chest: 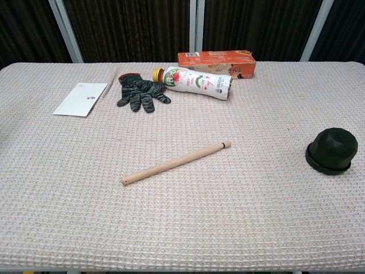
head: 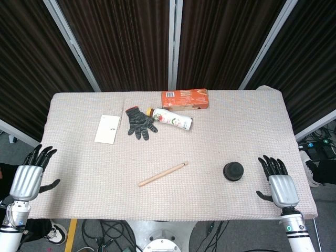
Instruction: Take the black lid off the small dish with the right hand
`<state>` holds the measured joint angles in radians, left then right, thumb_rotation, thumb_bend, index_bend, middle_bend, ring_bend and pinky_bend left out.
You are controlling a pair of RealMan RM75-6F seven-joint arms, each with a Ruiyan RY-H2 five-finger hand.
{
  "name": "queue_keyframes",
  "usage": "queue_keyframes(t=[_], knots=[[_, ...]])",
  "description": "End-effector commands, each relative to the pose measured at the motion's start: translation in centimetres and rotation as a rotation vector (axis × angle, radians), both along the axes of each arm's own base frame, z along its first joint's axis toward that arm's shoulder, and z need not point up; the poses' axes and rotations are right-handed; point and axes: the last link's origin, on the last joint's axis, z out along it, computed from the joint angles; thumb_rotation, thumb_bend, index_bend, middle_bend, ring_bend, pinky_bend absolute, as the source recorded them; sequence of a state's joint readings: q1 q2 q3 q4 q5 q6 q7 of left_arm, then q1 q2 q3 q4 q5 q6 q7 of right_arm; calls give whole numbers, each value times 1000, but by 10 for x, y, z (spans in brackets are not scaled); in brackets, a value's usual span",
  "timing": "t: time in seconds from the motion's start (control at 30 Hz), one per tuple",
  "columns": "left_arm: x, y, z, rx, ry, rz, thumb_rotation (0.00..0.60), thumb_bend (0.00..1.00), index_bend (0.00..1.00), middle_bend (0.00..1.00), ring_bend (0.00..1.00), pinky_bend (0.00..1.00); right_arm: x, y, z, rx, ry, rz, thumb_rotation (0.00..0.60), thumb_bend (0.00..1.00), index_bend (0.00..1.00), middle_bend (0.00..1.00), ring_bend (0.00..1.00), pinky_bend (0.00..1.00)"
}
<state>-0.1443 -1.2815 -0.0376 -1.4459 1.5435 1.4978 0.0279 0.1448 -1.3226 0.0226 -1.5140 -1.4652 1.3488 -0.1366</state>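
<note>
Black lid still seated on the small dish, both hands empty

Black lid [head: 233, 170] sits domed on top of the small dish [chest: 329, 165], whose dark rim shows just beneath it in the chest view. The pair rests on the right part of the surface [head: 226, 131], well back from its front edge. The right hand [head: 278, 181] hovers above the surface just beside the dish, apart from it, fingers spread and holding nothing. The left hand [head: 32, 173] hangs off the left edge of the surface, fingers likewise spread and empty.

A wooden stick [head: 163, 174] lies at a slant near the middle. Toward the back are a dark knit glove [head: 140, 123], a bottle [head: 172, 118] on its side beside the glove's thumb side, an orange box [head: 185, 98] behind the bottle, and a white card [head: 107, 128] to the left of the glove.
</note>
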Motion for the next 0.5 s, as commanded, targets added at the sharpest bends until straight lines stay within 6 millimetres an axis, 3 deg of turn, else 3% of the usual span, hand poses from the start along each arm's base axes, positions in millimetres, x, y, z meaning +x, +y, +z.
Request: queue_keyframes(t=[0.03,0.5], knots=[[0,0,0,-1,3,-1,600,126,144,107,0,184,-1,0,0,2,-1,-1,600,16,0,32,0,0],[2,1,-2,-17,0,4,600,126,144,107,0,184,-8,-12,-4,21,-93,-47,600,16,0,50,0,0]])
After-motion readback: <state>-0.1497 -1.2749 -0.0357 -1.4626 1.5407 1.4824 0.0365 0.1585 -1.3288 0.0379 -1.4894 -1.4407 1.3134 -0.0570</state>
